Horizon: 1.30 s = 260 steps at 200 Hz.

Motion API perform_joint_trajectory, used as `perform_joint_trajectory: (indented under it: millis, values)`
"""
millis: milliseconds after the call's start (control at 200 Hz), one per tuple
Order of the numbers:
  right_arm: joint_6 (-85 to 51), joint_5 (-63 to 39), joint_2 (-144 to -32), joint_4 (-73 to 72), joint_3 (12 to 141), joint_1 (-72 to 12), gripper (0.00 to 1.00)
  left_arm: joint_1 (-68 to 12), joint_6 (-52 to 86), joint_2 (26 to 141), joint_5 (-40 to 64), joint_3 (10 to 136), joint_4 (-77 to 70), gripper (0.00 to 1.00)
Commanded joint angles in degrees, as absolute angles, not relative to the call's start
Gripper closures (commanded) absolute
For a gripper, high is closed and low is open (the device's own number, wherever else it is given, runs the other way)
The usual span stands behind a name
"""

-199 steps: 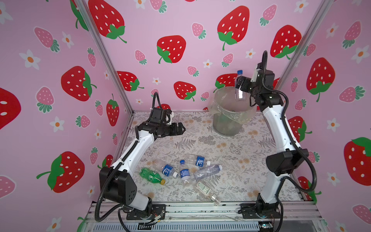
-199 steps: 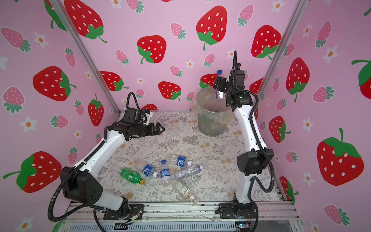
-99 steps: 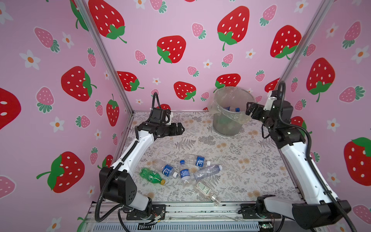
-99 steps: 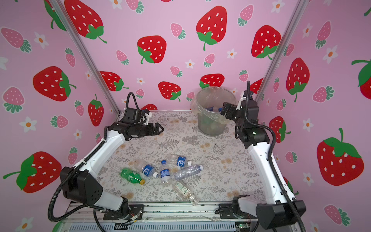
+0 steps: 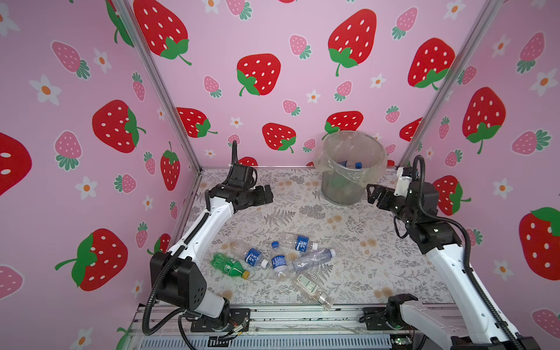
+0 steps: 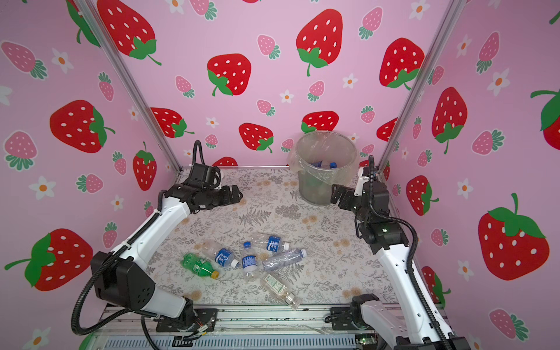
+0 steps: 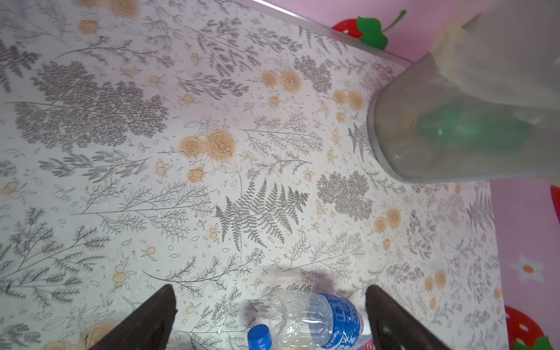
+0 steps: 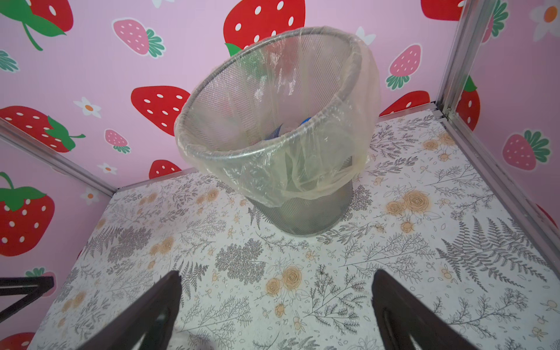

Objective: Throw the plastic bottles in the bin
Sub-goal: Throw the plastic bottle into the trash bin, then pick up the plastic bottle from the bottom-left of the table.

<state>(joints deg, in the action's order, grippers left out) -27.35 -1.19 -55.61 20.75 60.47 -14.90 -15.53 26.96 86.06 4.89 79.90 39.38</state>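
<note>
The grey mesh bin (image 5: pixel 353 181) (image 6: pixel 325 185) with its clear liner stands at the back right, with blue-capped bottles (image 5: pixel 357 165) inside. Several plastic bottles lie in a cluster at the front middle, among them a green one (image 5: pixel 228 266) (image 6: pixel 198 265) and a blue-labelled one (image 5: pixel 298 242). My left gripper (image 5: pixel 268 194) (image 7: pixel 269 291) hovers open above the table at the back left; a blue-labelled bottle (image 7: pixel 315 321) lies on the table below it, apart from the fingers. My right gripper (image 5: pixel 374 194) (image 8: pixel 275 275) hangs open and empty just right of the bin (image 8: pixel 272 121).
Pink strawberry walls close the back and both sides, with metal posts (image 5: pixel 163 91) in the corners. A metal rail (image 5: pixel 288 318) carrying both arm bases runs along the front edge. The floral table surface (image 5: pixel 303 212) lies bare between bin and bottle cluster.
My right arm has come down from above the bin's rim, where it held a bottle, to beside the bin with nothing in its jaws. The left arm has moved only slightly, turning its gripper a little.
</note>
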Motion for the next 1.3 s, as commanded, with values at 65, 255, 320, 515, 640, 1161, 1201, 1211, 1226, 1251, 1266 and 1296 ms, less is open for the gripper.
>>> perform_joint_trajectory:
  millis: [65, 255, 320, 515, 640, 1161, 1201, 1211, 1226, 1251, 1266, 1296]
  values:
    - [-26.8, -2.9, -52.6, 21.8, 57.9, -15.2, 0.01, -15.6, 38.9, 80.6, -6.8, 76.3, 45.2, 0.01]
    - [-26.0, -3.8, -52.6, 21.8, 56.2, -15.2, 0.01, -15.6, 52.8, 75.0, -16.6, 71.9, 51.6, 0.01]
    - [-25.6, -4.0, -52.6, 21.7, 55.6, -15.2, 0.01, -15.6, 54.9, 73.2, -18.2, 70.5, 52.9, 0.01]
    - [-25.3, -4.6, -52.6, 19.3, 54.0, -15.2, 0.01, -15.8, 63.6, 71.0, -25.3, 68.9, 61.2, 0.01]
    - [-24.7, -5.3, -54.0, 19.2, 54.3, -15.2, 0.01, -15.8, 69.8, 71.9, -29.4, 68.0, 68.7, 0.01]
    - [-22.9, -3.6, -53.9, 19.2, 52.9, -15.2, 0.01, -15.5, 73.3, 70.1, -21.0, 51.2, 60.7, 0.13]
    - [-22.9, -3.7, -53.9, 19.2, 52.9, -15.2, 0.01, -15.3, 73.3, 69.5, -20.9, 50.4, 60.6, 0.14]
    - [-22.9, -3.7, -53.9, 19.2, 52.9, -15.2, 0.01, -15.3, 73.6, 69.4, -20.9, 50.2, 60.8, 0.14]
    - [-22.9, -3.7, -53.9, 18.4, 52.9, -15.2, 0.01, -15.3, 73.9, 69.3, -20.8, 49.9, 61.0, 0.14]
    - [-22.9, -3.8, -54.0, 17.7, 52.9, -15.1, 0.01, -15.1, 73.7, 69.1, -20.4, 49.2, 60.7, 0.14]
    - [-22.9, -3.8, -54.0, 17.6, 52.9, -15.1, 0.01, -15.1, 73.4, 69.0, -20.1, 48.8, 60.2, 0.14]
    - [-22.9, -3.9, -54.0, 17.5, 52.9, -15.1, 0.01, -14.9, 73.7, 68.9, -19.6, 48.0, 60.0, 0.14]
